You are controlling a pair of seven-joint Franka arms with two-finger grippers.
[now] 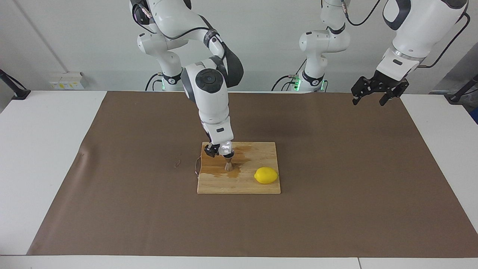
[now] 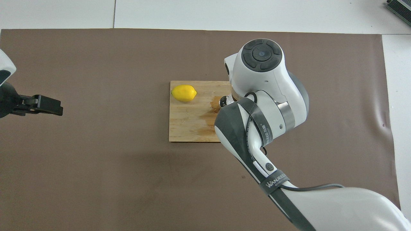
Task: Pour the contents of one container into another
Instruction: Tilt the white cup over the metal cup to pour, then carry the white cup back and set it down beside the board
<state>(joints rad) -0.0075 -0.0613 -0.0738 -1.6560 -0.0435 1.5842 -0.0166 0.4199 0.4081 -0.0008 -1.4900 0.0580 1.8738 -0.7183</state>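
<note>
The right gripper [image 1: 219, 149] is low over the wooden board [image 1: 246, 183], at the board's side toward the right arm's end of the surface. Its fingers are closed on the small clear cup [image 1: 225, 148], which has whitish, textured walls. The cup is tilted and sits directly over the top of the steel jigger [image 1: 228, 165]. In the facing view only the lower cone and the narrow waist of the jigger show under the cup; the upper cone is covered by the cup and the gripper, so I cannot tell if the cup touches the rim. In the overhead view the right arm hides most of this place, and only a small part of the cup [image 2: 223, 102] shows at the edge of the arm.

The jigger stands upright on the board. Around its foot the wood is darker and looks wet, and this dark patch [image 1: 218, 171] goes along the board's edge on the right arm's side and also toward the robots.

A yellow lemon [image 1: 266, 175] lies on the same board, toward the left arm's end and a little farther from the robots than the jigger, apart from it. The board lies on a brown mat [image 1: 336, 209] that covers the middle of the white surface [image 1: 41, 149].

The left gripper [image 1: 368, 96] hangs in the air over the mat's corner near the left arm's base, with its fingers spread apart and nothing between them. This arm waits.
</note>
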